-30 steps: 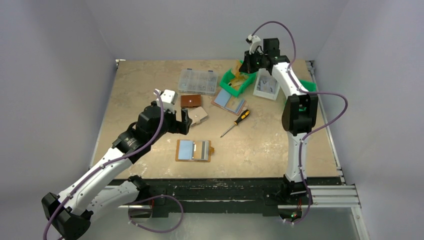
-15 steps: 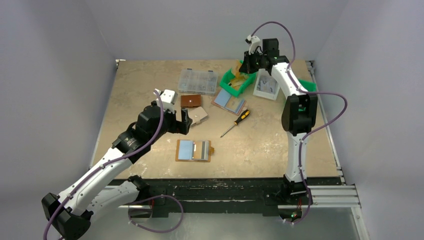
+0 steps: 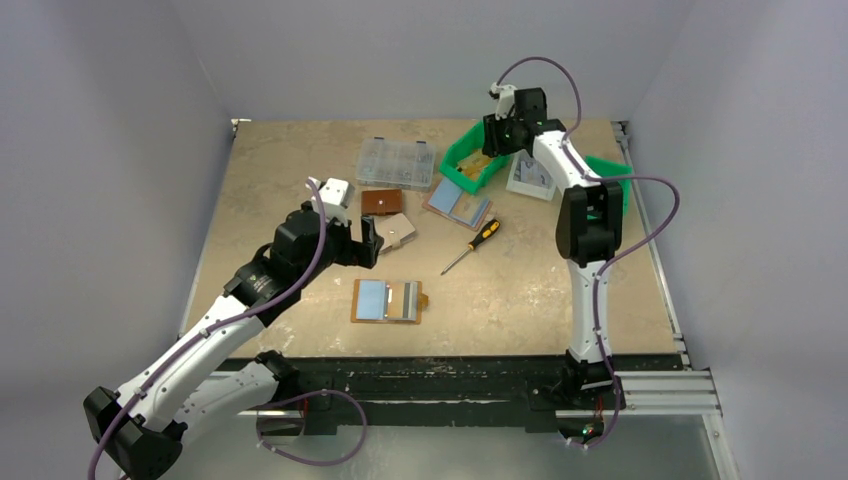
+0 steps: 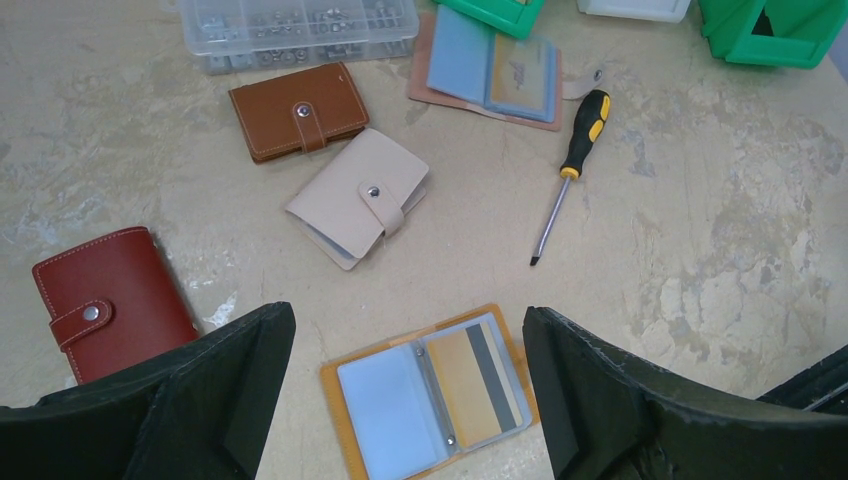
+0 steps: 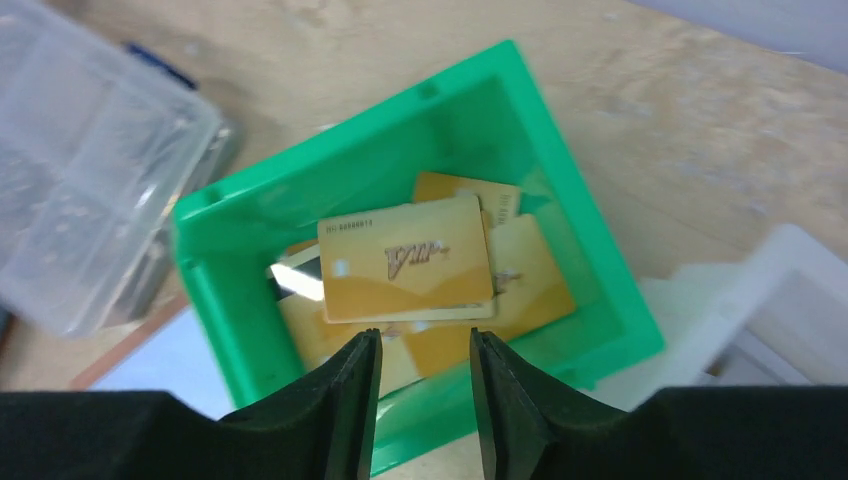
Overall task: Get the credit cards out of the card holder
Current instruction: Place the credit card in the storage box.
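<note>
left claw (image 4: 405,335) spread, empty, card holder (image 4: 430,392) open just below it, cards (image 4: 475,375) in sleeves | right claw (image 5: 425,345) parted, empty, above green bin (image 5: 300,170) | risk: unpinned holder may lift with card

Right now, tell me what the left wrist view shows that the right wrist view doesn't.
Left wrist only: the open card holder with a striped card in it, plus the red wallet, brown wallet, beige wallet and screwdriver.
Right wrist only: the gold cards lying inside the green bin, the top one marked VIP.
Both: part of that bin and the clear organizer box.
</note>
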Available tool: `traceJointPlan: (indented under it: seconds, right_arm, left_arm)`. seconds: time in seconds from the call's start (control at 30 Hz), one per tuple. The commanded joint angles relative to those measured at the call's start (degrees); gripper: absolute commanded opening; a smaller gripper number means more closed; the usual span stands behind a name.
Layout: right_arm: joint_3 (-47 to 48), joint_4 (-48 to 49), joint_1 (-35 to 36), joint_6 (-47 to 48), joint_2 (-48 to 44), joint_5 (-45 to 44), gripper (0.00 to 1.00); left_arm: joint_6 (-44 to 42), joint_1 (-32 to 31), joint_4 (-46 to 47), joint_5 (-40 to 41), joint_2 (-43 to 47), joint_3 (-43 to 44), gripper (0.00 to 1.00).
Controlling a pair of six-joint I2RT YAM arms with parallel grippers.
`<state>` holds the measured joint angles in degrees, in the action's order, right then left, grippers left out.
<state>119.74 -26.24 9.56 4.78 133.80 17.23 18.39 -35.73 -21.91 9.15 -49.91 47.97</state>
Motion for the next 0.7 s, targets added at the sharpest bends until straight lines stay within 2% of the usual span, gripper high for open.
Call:
traceJointPlan:
  seconds: [0.0,0.13,0.27,0.5,0.67]
  right_arm:
    - [3.7,2.3,0.3,0.2,-2.6,-15.6,0.46]
    - [2.9,2.3,0.4,0.4,-5.5,-14.1,0.47]
    - [-0.8,3.1,0.4,1.0,-9.5,-7.5,0.48]
    - [-13.4,4.9,0.2,4.7,-19.9,1.0,0.53]
    - [-25.8,8.4,-0.9,6.5,-31.8,7.2,0.57]
  left_arm:
    - [-0.5,0.4,2.2,-0.3,0.6,-0.1,0.91]
    - [-0.5,0.6,2.1,-0.4,0.6,-0.1,0.91]
    - [-0.5,0.7,2.1,-0.3,0.8,-0.1,0.91]
    - [-0.5,0.8,2.0,-0.2,1.0,-0.1,0.91]
    - [-0.5,0.9,2.1,-1.1,0.9,0.0,0.92]
